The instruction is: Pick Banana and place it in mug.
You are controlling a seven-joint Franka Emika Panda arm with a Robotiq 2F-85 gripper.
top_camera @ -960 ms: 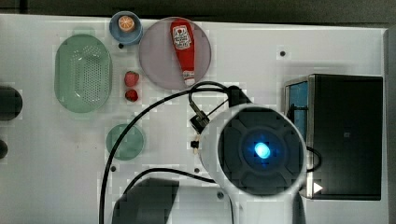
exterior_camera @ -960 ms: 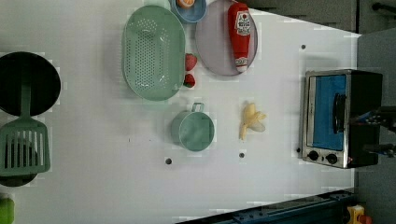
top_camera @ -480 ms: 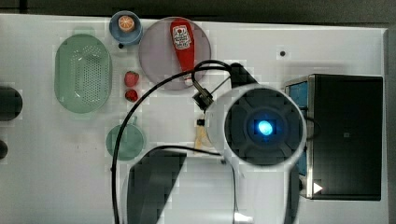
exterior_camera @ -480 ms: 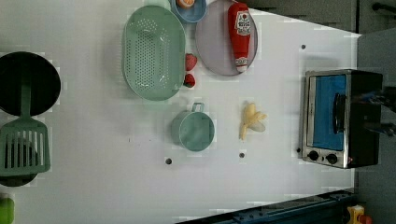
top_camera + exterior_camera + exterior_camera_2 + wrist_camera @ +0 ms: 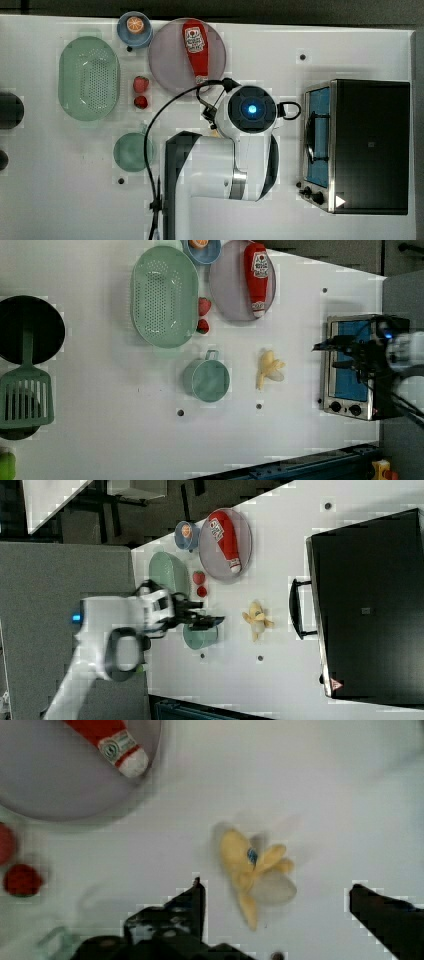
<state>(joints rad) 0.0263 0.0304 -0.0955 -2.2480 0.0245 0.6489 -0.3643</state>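
Lying on the white bench (image 5: 100,440), the banana (image 5: 269,369) is free, with its pale lobes spread; nothing touches it. In the left view it is to the right of the mug (image 5: 206,379), near but apart, and to the left of the toaster oven (image 5: 350,367). The mug stands upright and I see nothing inside it. In the wrist view the gripper (image 5: 275,907) is above the banana with the fingers (image 5: 192,902) spread wide, one dark finger on each side of the fruit, and they hold nothing. In the right view the gripper points toward the banana from the right view's left. A ketchup bottle (image 5: 257,277) lies on a grey plate (image 5: 227,285), two strawberries (image 5: 203,315) lie just beside a green basket (image 5: 162,295), and an orange slice (image 5: 135,24) sits in a blue bowl (image 5: 125,35).
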